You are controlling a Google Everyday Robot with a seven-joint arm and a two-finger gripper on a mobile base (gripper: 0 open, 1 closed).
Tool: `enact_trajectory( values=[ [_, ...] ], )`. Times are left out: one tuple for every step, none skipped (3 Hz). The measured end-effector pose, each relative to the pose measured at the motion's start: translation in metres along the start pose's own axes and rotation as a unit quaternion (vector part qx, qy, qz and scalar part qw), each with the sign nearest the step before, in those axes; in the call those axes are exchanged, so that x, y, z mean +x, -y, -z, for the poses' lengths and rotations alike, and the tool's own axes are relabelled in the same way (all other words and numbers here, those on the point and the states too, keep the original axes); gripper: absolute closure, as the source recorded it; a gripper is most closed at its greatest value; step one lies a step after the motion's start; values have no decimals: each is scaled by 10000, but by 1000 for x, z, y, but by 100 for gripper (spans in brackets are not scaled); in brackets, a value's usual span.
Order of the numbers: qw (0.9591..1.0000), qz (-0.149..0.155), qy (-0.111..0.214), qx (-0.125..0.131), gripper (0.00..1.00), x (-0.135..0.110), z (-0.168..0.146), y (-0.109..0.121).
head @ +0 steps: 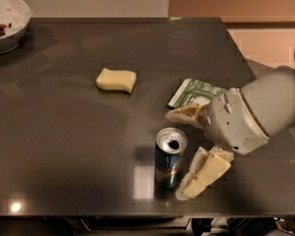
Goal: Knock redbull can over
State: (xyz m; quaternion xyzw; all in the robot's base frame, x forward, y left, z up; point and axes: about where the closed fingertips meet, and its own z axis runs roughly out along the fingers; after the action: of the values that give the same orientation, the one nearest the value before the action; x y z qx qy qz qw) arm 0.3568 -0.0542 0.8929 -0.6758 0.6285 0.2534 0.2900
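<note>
My gripper, spread and empty, hangs just right of the upright, slim blue-and-silver metal redbull can; next, I think, a sideways push must topple it.

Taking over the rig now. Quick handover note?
Pincer: open, low at the table's front right, just right of the can in this view. Contact cannot be told.
Can: upright near the front edge.
Done: pincer is at the can; no knock yet.
Left: tip the can over. A sideways shove with the near finger would probably do it.
</note>
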Motion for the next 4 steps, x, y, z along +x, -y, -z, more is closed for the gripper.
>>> enact_trajectory(
  values=[
    [9997,-73,200,-122,39,-8,-3,-2],
    [9991,-117,340,-215,62,-13,-3,-3],
    [9996,-205,99,-173,85,-19,3,9],
    [9979,-327,-537,-130,100,-21,6,31]
  ],
)
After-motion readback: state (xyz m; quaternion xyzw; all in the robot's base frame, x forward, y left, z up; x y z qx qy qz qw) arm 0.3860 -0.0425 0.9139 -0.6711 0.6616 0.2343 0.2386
